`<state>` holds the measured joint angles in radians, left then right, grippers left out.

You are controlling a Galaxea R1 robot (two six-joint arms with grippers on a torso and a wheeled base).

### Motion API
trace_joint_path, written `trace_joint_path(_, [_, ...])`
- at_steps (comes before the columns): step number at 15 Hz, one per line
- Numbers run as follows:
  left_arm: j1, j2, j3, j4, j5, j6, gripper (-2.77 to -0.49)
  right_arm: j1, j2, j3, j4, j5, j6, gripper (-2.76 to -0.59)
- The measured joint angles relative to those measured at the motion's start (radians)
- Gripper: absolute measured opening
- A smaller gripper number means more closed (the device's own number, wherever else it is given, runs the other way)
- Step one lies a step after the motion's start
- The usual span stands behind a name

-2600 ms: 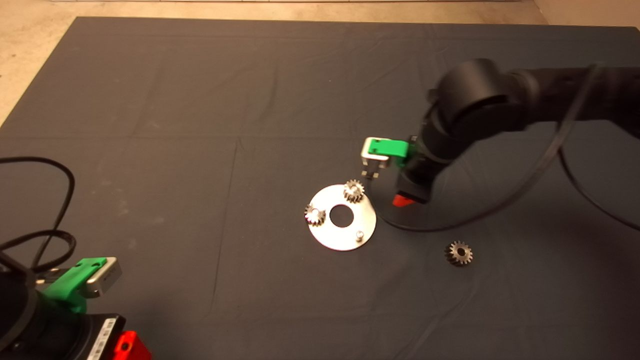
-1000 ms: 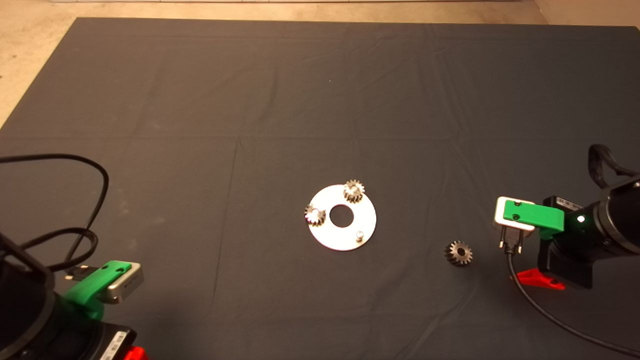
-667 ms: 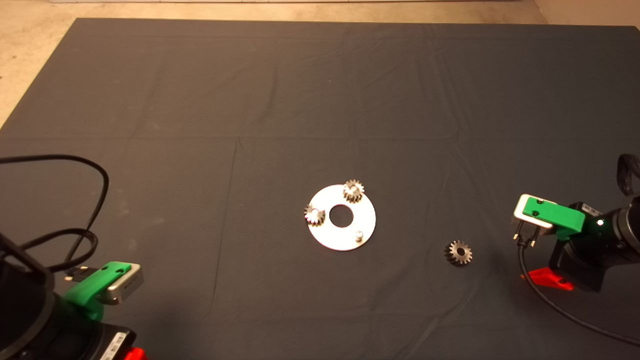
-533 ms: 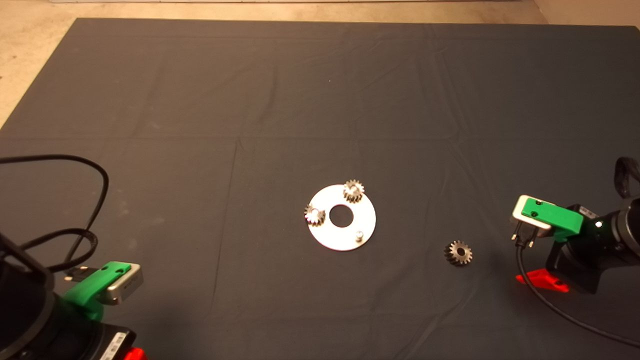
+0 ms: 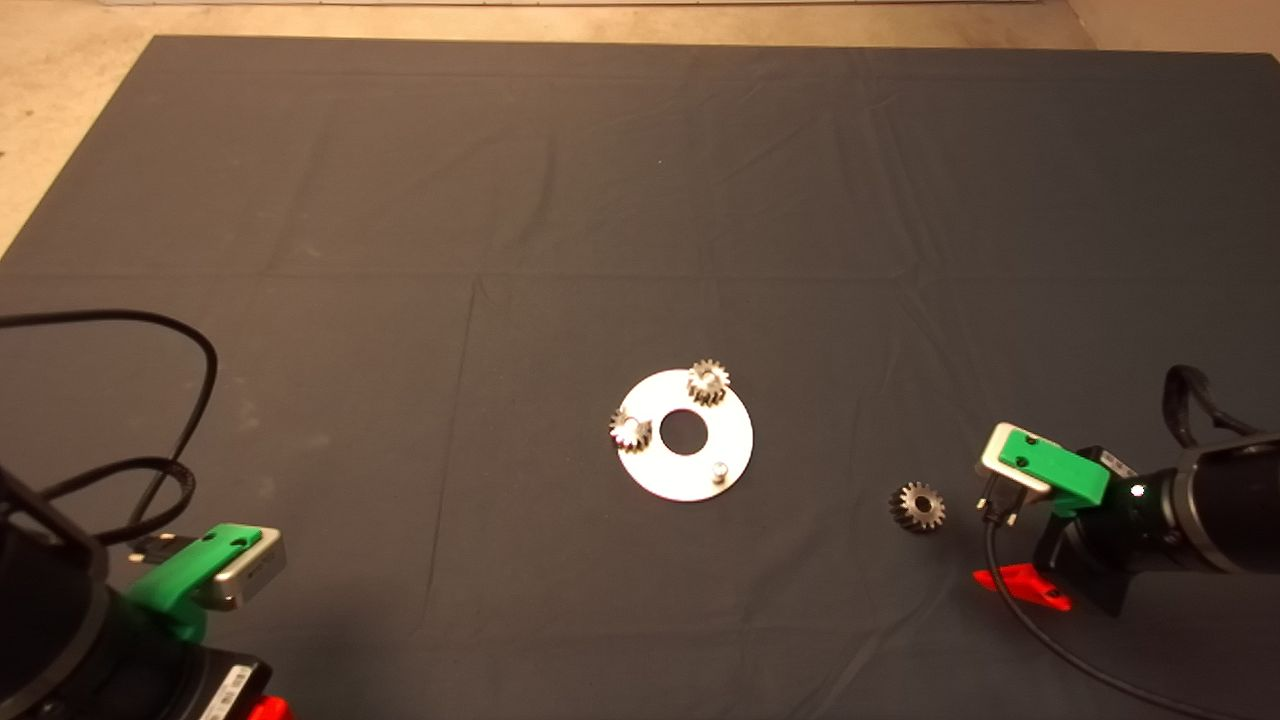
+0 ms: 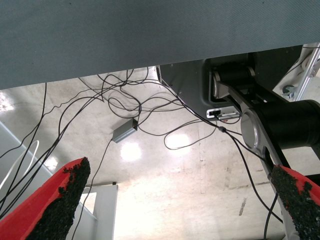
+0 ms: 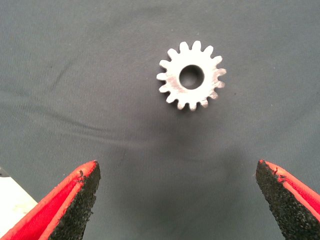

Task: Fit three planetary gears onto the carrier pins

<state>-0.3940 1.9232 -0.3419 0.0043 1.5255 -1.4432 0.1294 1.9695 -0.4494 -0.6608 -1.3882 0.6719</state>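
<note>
The silvery carrier disc [image 5: 684, 435] lies flat mid-mat. Two planetary gears sit on its pins, one at the far edge [image 5: 708, 382] and one at the left edge [image 5: 630, 430]. The third carrier pin [image 5: 717, 469] stands bare at the near right. The third gear [image 5: 918, 506] lies flat on the mat to the right of the disc. My right gripper [image 5: 1012, 548] is just right of that gear, low over the mat. In the right wrist view the gripper [image 7: 177, 200] is open and empty, with the gear [image 7: 191, 76] ahead of its fingers. My left gripper [image 5: 190, 575] is parked at the lower left.
A black cable [image 5: 1060, 650] trails from the right wrist across the mat's near right. Another cable loops [image 5: 150, 400] at the left edge. The left wrist view shows the open left gripper [image 6: 182, 200] over floor cables.
The right arm left the disc, swung far right, then came back left and nearer, still moving beside the loose gear. Disc and gears stayed put; the left arm shifted slightly right.
</note>
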Motion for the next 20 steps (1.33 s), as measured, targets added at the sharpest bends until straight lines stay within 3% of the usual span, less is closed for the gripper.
trace_joint_path(3, [0.000, 0.003, 0.000, 0.000, 0.000, 0.000, -0.64, -0.004, 0.034, 0.001, -0.046, -0.019, 0.003, -1.04])
trace_joint_path(5, [0.000, 0.002, 0.000, 0.000, 0.000, -0.001, -0.64, -0.013, 0.050, 0.001, -0.108, -0.052, 0.002, -1.04])
trace_joint_path(7, [0.000, 0.003, 0.000, 0.000, 0.000, -0.001, -0.64, -0.040, 0.050, 0.001, -0.170, -0.074, 0.001, -1.04])
trace_joint_path(9, [0.000, 0.003, 0.000, 0.000, 0.000, -0.001, -0.64, -0.073, 0.051, 0.001, -0.213, -0.078, -0.001, -1.04])
trace_joint_path(11, [0.000, 0.002, 0.000, 0.000, 0.000, -0.001, -0.64, -0.092, 0.061, 0.001, -0.218, -0.075, -0.001, -1.04])
trace_joint_path(17, [0.000, 0.002, 0.000, 0.000, 0.000, -0.003, -0.64, -0.094, 0.061, -0.008, -0.219, -0.073, 0.007, -1.04])
trace_joint_path(20, [0.000, 0.002, 0.000, 0.000, 0.000, -0.007, -0.64, -0.103, 0.061, -0.037, -0.220, -0.071, 0.051, -1.04])
